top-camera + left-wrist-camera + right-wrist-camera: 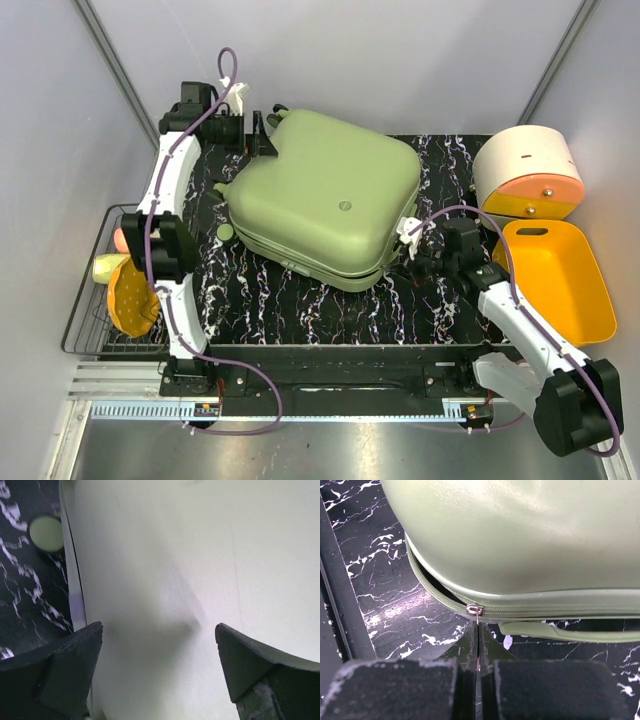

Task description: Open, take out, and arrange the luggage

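Note:
The luggage (320, 195) is a large pale-green hard-shell suitcase lying flat on the black marbled mat (260, 300), with a small round emblem (344, 205) on top. My left gripper (262, 135) is at its far-left corner, open. In the left wrist view the shell (165, 555) fills the space between the fingers (70, 665). My right gripper (402, 260) is at the suitcase's near-right side, shut on the metal zipper pull (475, 610). To the left of the pull the zipper seam (427, 587) gapes slightly. A green side handle (560, 631) lies just right of the pull.
A yellow-orange tray (555, 280) lies at the right, with a white and orange round container (525, 170) behind it. A wire rack (90, 310) at the left holds yellow and orange items (130, 295). A round pale-green foot (46, 532) shows at the suitcase's left edge.

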You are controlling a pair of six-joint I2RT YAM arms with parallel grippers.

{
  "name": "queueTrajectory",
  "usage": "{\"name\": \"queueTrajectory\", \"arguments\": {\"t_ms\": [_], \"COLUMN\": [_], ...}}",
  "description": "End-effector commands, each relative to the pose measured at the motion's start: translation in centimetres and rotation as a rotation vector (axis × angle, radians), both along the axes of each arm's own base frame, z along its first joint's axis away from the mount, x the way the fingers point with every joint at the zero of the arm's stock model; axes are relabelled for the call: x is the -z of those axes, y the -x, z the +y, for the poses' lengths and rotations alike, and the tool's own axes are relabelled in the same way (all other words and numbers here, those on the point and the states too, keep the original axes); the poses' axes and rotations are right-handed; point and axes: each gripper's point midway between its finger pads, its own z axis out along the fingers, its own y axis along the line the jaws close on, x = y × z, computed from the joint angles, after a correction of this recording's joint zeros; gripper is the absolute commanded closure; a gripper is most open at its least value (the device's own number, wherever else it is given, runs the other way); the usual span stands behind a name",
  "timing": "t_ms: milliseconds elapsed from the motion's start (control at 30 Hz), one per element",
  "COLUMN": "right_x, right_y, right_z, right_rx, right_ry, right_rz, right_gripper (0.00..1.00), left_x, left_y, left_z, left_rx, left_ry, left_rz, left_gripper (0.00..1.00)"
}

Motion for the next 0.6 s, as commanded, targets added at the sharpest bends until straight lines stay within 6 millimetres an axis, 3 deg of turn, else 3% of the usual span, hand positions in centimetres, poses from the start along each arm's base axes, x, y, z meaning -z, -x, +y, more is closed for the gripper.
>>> {"name": "queueTrajectory", "arguments": {"t_ms": [0,33,67,100,133,167,200,233,267,433,567], "right_x": [-1.2,-1.3,-1.7,-1.7,-2.0,-1.8,-2.1,-2.4,-2.2,-2.2,-2.0], "right_y": [-1.3,-1.6,-2.0,-2.7,-3.4,-3.9,-4.6,-5.1,-5.4,-5.3,-5.6], "right_z": [-1.6,-1.8,-2.1,-2.7,-3.1,-3.3,-3.7,-3.9,-4.0,-2.7,-2.4], "right_rx": [0.16,0.179,0.198,0.242,0.27,0.285,0.317,0.332,0.34,0.295,0.294], "right_ry": [0.023,0.03,0.033,0.055,0.062,0.075,0.092,0.093,0.1,0.046,0.03], "right_rz": [-0.01,-0.023,-0.042,-0.061,-0.083,-0.087,-0.103,-0.122,-0.117,-0.102,-0.085], "right_gripper": [1.0,1.0,1.0,1.0,1.0,1.0,1.0,1.0,1.0,1.0,1.0], "left_x": [-8.7,-7.4,-9.9,-10.0,-8.2,-9.7,-9.4,-7.5,-7.6,-4.6,-3.5], "left_y": [4.4,5.1,7.0,7.7,8.2,9.8,10.0,10.6,11.3,12.5,11.9], "left_z": [4.5,5.0,5.2,6.1,6.4,6.7,7.5,7.7,8.0,8.9,9.4], "left_rx": [-0.166,-0.21,-0.235,-0.284,-0.327,-0.364,-0.426,-0.478,-0.522,-0.722,-0.798], "left_ry": [0.107,0.141,0.156,0.15,0.161,0.166,0.155,0.172,0.183,0.253,0.288], "left_rz": [-0.072,-0.024,-0.086,-0.104,-0.076,-0.125,-0.139,-0.071,-0.065,0.108,0.148], "left_gripper": [0.01,0.01,0.01,0.01,0.01,0.01,0.01,0.01,0.01,0.01,0.01]}}
